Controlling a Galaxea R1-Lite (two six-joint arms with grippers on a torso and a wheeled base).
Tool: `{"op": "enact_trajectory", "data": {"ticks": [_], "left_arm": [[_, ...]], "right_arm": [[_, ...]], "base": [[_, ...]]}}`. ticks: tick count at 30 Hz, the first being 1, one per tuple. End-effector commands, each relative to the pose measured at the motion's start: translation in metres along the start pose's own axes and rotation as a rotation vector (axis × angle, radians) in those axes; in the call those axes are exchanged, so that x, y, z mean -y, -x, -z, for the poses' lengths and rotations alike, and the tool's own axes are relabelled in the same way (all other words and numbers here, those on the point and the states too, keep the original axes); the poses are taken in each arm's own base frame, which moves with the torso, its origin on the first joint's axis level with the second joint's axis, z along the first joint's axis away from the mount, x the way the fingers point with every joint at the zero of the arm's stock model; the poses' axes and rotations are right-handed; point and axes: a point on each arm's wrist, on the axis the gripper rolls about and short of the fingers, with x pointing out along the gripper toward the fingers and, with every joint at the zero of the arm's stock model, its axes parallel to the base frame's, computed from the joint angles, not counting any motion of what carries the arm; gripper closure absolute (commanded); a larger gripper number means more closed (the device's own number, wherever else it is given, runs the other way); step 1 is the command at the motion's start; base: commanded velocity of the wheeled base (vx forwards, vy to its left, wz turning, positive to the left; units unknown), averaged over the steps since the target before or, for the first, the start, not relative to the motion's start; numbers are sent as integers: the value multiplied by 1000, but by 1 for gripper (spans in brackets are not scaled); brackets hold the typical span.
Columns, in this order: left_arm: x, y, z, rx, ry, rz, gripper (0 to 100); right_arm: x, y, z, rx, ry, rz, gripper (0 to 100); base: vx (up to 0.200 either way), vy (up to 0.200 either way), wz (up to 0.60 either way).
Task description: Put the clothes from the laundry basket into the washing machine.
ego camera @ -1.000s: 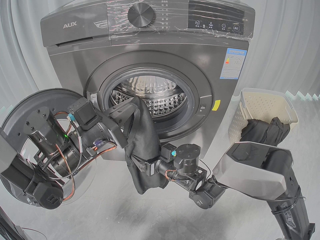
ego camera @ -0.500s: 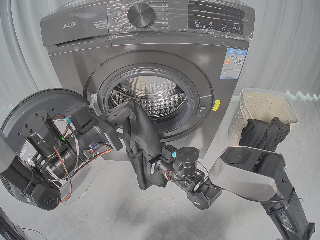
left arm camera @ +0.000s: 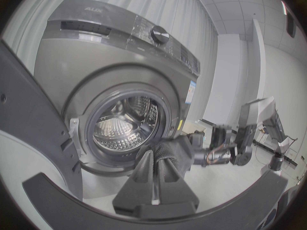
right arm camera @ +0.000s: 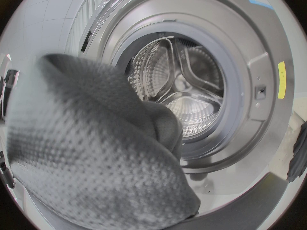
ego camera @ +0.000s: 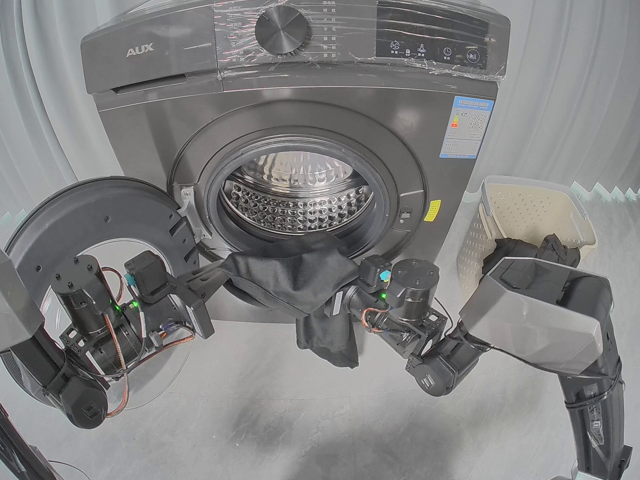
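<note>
The left tool [left arm camera: 155,159] clamps the dark garment [ego camera: 293,278] stretched before the open washing machine [ego camera: 300,108]; cloth buries the right tool [ego camera: 340,299], which grips the other end.

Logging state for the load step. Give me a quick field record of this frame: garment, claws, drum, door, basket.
garment: black garment stretched between both claws in front of the opening's lower rim, one end hanging down
left claw: shut on the garment
right claw: shut on its other end
drum: no clothes seen inside
door: open, on the robot's left
laundry basket: beside the washing machine, dark clothes inside
</note>
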Motion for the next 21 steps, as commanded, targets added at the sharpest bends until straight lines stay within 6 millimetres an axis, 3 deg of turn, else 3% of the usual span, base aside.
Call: {"op": "enact_trajectory", "data": {"ticks": [1,9,17,18,21], "left_arm": [[-8,0,21,-81,11,-25,100],[-5,12,56,-238,-12,36,100],[-6,14,66,-282,-4,36,100],[-6,16,67,-291,-4,36,0],[-4,20,70,-312,6,38,0]], "right_arm": [[10,1,-21,47,-2,45,100],[8,2,-30,68,-9,47,100],[10,2,-31,70,-7,51,100],[11,2,-31,70,-7,53,100],[18,2,-37,83,-5,70,100]], "base": [[0,0,0],[0,0,0],[0,0,0],[0,0,0],[0,0,0]]}}
